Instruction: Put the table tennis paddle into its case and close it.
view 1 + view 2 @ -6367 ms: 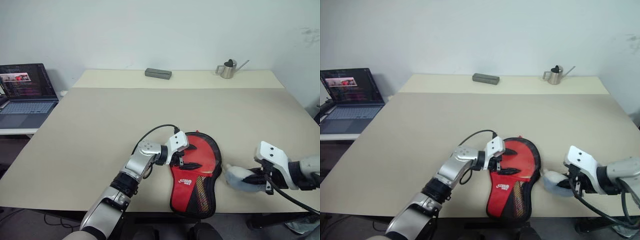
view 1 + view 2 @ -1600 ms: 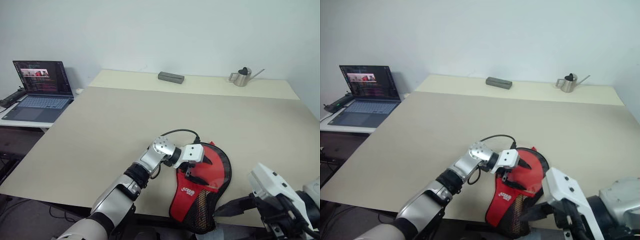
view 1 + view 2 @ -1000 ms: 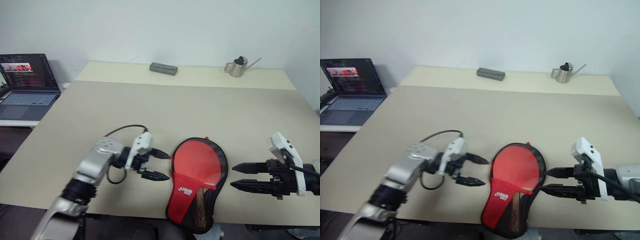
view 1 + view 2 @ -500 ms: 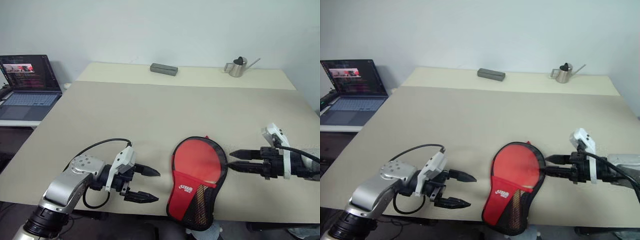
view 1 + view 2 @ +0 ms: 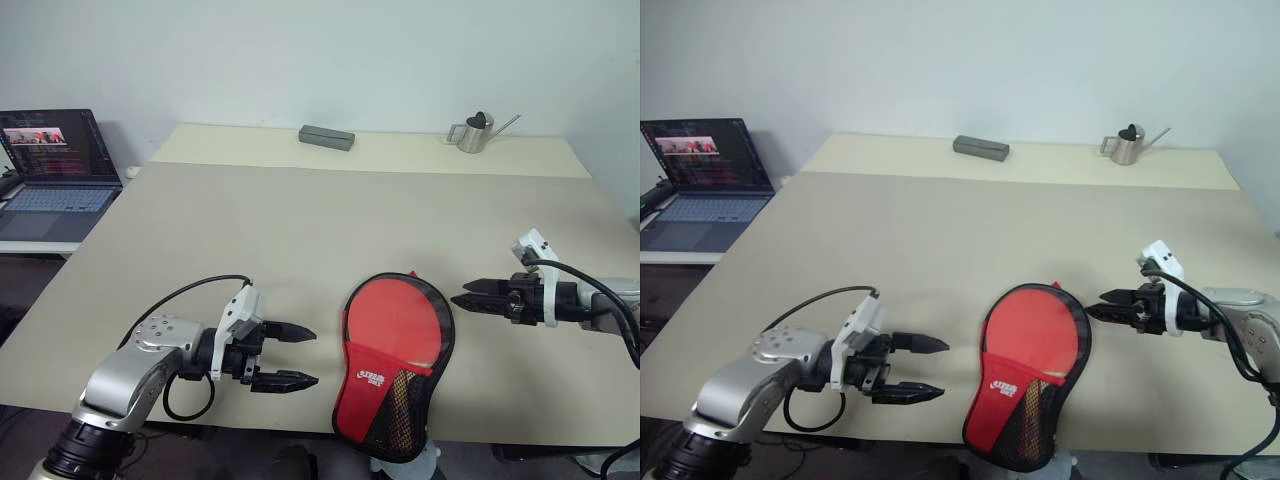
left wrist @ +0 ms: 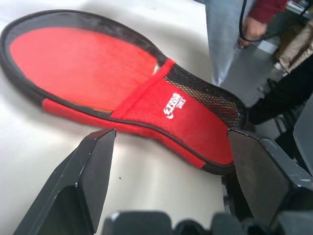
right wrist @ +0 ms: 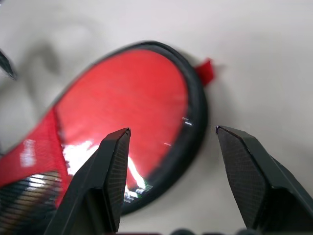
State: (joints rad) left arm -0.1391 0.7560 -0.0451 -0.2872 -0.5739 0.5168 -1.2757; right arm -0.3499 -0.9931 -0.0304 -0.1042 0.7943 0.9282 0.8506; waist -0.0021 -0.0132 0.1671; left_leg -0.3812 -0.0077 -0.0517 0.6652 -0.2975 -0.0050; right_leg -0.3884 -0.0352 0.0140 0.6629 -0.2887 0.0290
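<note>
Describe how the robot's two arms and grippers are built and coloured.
Left arm: silver metal segments with black joints and a looping black cable. Each wrist carries a white housing. The left gripper and right gripper each have two black, tapered, pointed fingers. A black cable trails the right arm too.

The two head cameras are looking forward and down over the whole table point(image 5: 330, 215), while both wrist cameras are peering close along their fingers, all four sharing the case point(image 5: 395, 365).

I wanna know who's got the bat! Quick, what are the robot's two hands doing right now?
Left gripper: open, holding nothing.
Right gripper: open, holding nothing, beside the red fabric paddle-shaped case.
</note>
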